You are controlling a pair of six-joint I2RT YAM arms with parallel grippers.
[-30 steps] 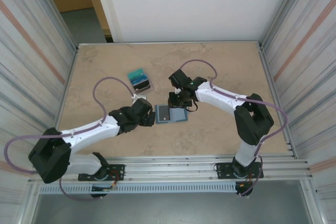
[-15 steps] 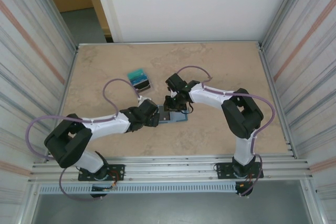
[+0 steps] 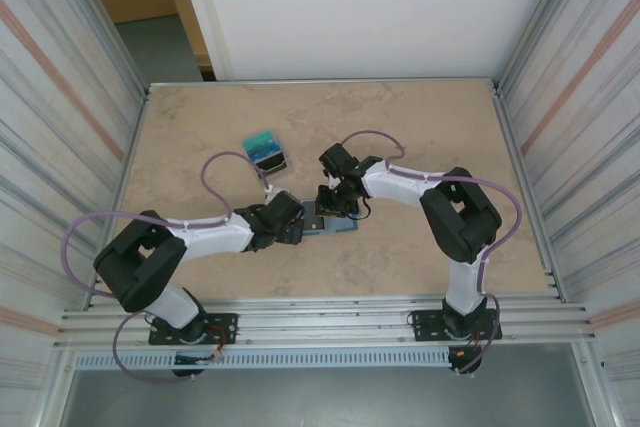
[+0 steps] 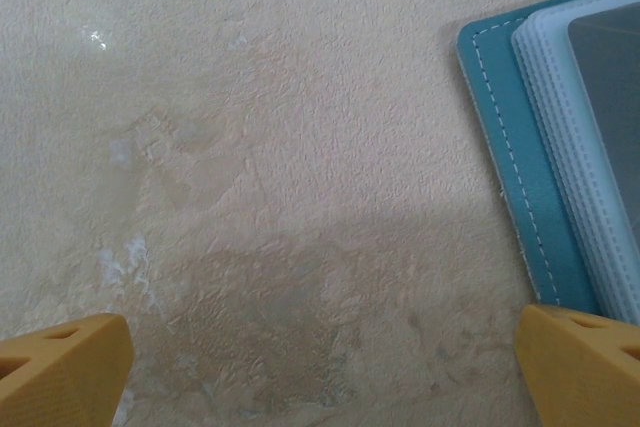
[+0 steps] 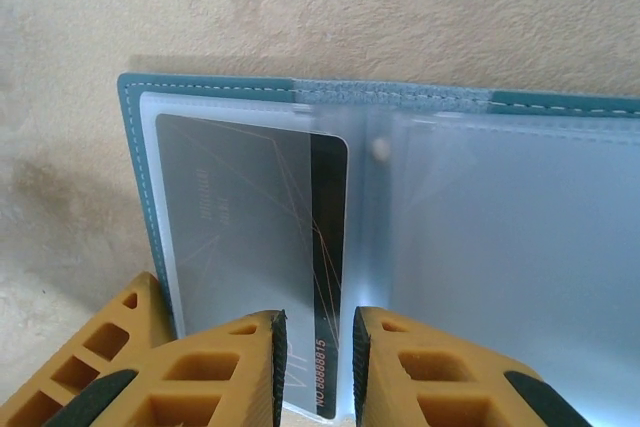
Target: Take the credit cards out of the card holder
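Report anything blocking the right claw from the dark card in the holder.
Nothing visible blocks it: the right claw sits at the bare strip of the dark card; a clear sleeve covers the rest.

Matt stitched card holder (image 4: 503, 127), rough table (image 4: 250, 197)

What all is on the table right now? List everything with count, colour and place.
card holder: one, blue-teal, open flat at table centre
dark card: one, dark grey, partly out of the holder's left pocket
card pile: one stack, teal and dark, beyond the holder, to its left
table: one, mottled beige, under everything
left gripper: one, yellow fingers, wide open at the holder's left edge
right gripper: one, yellow fingers, a narrow gap apart over the dark card
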